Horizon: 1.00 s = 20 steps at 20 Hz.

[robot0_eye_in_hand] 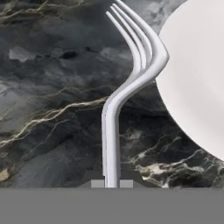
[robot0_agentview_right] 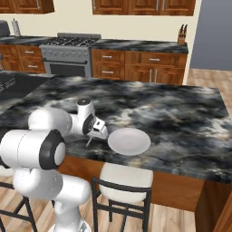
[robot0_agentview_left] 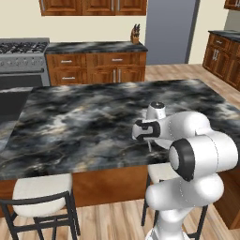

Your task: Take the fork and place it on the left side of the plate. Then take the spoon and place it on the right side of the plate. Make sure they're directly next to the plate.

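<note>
While the tool (robot0_eye_in_hand: 112, 183) grips the fork (robot0_eye_in_hand: 131, 78), tines near the plate (robot0_eye_in_hand: 197, 78) rim.

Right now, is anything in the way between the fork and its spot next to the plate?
Nothing visible. The gripper holds the fork just beside the plate, with bare marble counter under it.

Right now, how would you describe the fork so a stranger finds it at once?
Look at the dark marble island, near its front edge by the white plate. The gripper holds the fork just left of it: thin, silver, with curved prongs.
</note>
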Available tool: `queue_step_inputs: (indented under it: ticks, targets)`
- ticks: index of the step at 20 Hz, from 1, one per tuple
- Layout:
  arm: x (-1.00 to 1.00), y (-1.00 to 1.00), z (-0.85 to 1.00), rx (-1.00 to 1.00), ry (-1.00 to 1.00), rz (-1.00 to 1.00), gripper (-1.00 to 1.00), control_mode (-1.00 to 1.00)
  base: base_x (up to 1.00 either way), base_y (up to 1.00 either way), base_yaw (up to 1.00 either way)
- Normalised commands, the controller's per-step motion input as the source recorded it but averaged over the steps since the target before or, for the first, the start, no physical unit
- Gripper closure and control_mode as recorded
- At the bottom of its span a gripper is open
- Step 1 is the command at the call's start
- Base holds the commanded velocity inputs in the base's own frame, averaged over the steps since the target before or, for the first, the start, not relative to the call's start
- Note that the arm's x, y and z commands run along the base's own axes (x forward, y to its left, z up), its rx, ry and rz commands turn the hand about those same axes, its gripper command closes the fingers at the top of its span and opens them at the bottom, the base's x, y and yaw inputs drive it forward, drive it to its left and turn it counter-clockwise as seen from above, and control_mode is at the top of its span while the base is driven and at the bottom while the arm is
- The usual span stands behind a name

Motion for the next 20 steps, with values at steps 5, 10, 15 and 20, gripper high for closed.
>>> queue_step_inputs:
  ticks: [5, 10, 15, 20]
  targets:
    - [0.04, 0.0, -0.23, 0.0, 0.0, 0.0, 1.0, -1.0, 0.0, 0.0, 0.0]
    - [0.07, 0.0, -0.24, 0.0, 0.0, 0.0, 1.0, -1.0, 0.0, 0.0, 0.0]
    - [0.15, 0.0, -0.25, 0.0, 0.0, 0.0, 1.0, -1.0, 0.0, 0.0, 0.0]
    - [0.27, 0.0, -0.28, 0.0, 0.0, 0.0, 1.0, -1.0, 0.0, 0.0, 0.0]
